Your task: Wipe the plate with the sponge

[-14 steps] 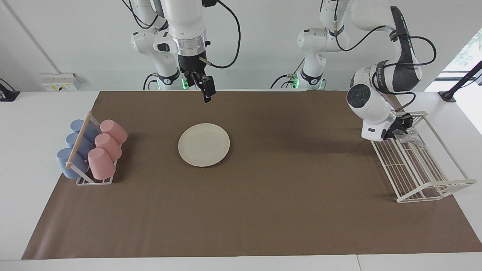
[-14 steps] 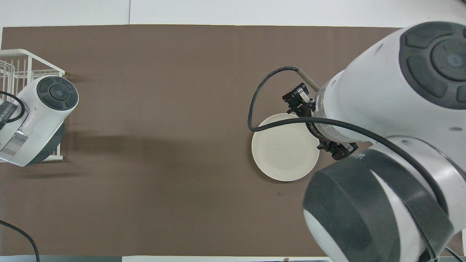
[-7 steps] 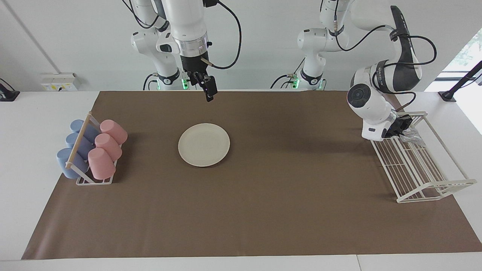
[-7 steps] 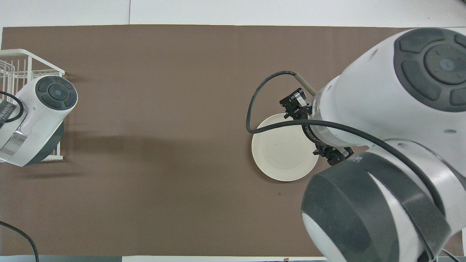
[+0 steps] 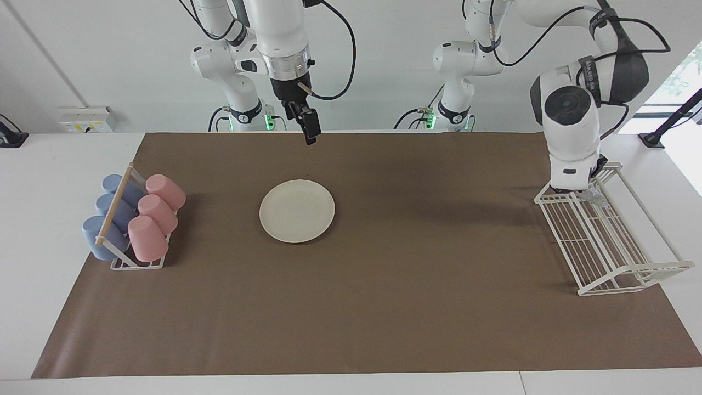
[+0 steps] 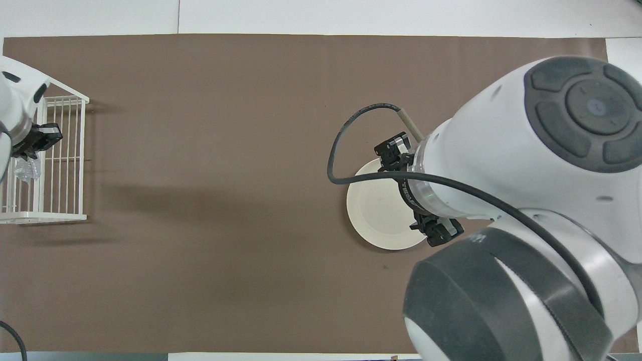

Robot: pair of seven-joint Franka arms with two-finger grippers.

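Two risks are judged: the sponge, pinched in the closed left gripper over the wire rack, may be snagged or dropped, well apart from the plate under the wide-open, waiting right gripper.

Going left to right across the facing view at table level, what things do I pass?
Blue cups → pink cups, in the same cup rack → plate → white wire rack, with the sponge at its end nearer the robots.
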